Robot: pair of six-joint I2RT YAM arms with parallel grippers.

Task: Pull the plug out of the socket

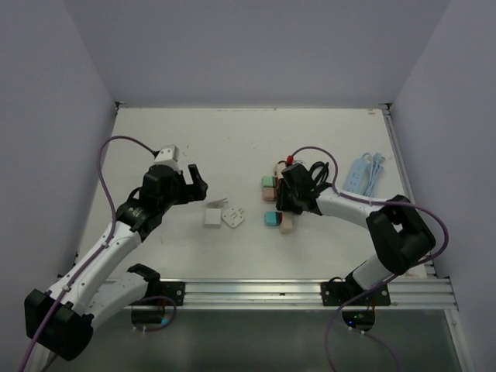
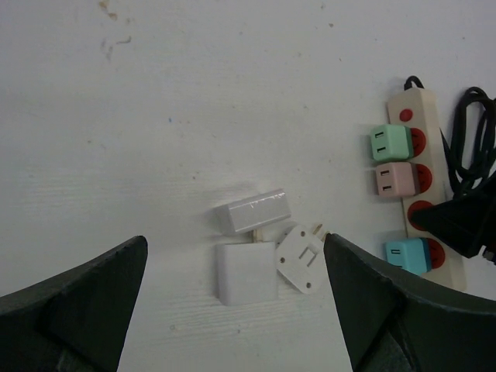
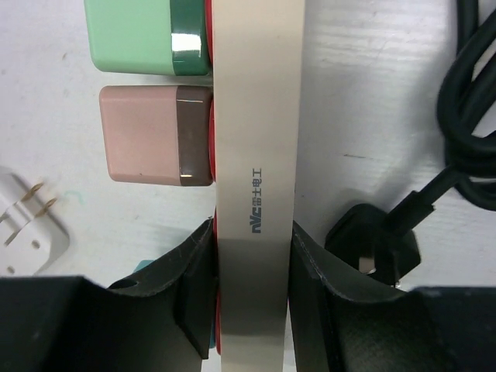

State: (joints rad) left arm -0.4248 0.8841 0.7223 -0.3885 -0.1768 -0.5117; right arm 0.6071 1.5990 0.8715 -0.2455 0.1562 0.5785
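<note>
my right pincer (image 3: 252,271) is clamped across the strip (image 3: 256,139), with the pink plug (image 3: 147,136) just ahead-left of its fingers and the green plug (image 3: 132,35) beyond. my left pincer (image 2: 232,256) hangs wide open, and the teal plug (image 2: 407,256) sits ahead to its right. i'd pin the strip flat, close the left squarely on one plug's sides and pull straight outward, with no twisting.

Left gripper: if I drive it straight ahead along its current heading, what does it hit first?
Probably the bare table top, beyond the white adapters, well before the power strip; depth is uncertain.
</note>
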